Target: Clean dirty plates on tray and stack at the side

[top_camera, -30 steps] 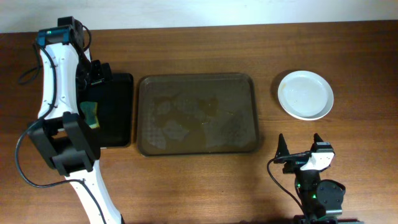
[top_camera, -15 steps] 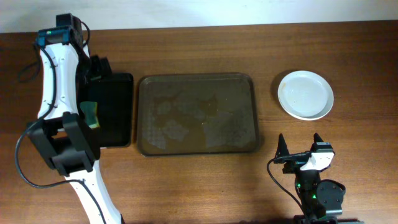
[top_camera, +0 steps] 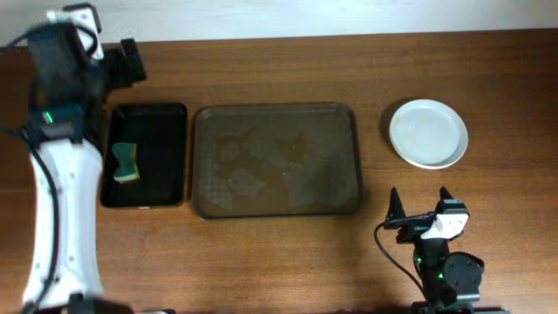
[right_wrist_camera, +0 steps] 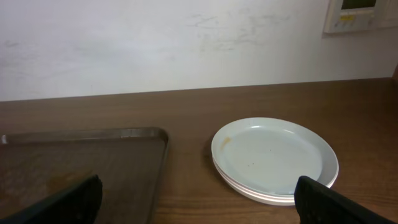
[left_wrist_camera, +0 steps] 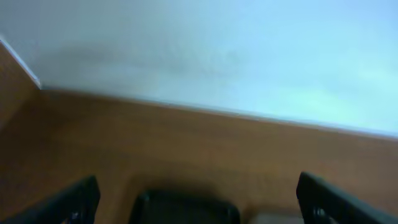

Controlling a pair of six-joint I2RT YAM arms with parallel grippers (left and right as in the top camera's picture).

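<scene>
Overhead cam is showing the tray (top_camera: 277,187) lying mid-counter w/ nothing on it, only dull patchy marks across its floor. The plates (top_camera: 428,133) are sitting off it to the right on the bare counter (top_camera: 488,78), apart from the tray rim. From above they are reading as one white disc. The right wrist cam is giving what overhead isn't: layered rims, so a stack, plus a faint brownish fleck near the top plate's left rim. The right tool (top_camera: 419,202) is standing near the counter's front edge, below the plates, jaws spread wide w/ nothing btw them. The left tool (top_camera: 131,61) is sitting up at the far left corner, beyond the black tray (top_camera: 174,157), jaws standing apart and empty. Only overhead is showing the sponge (top_camera: 125,162), yellow-green, lying in that black tray. Left wrist cam is coming through blurred: wall (left_wrist_camera: 217,50), a counter strip, and a dark shape low in frame, prob. the black tray's end.
</scene>
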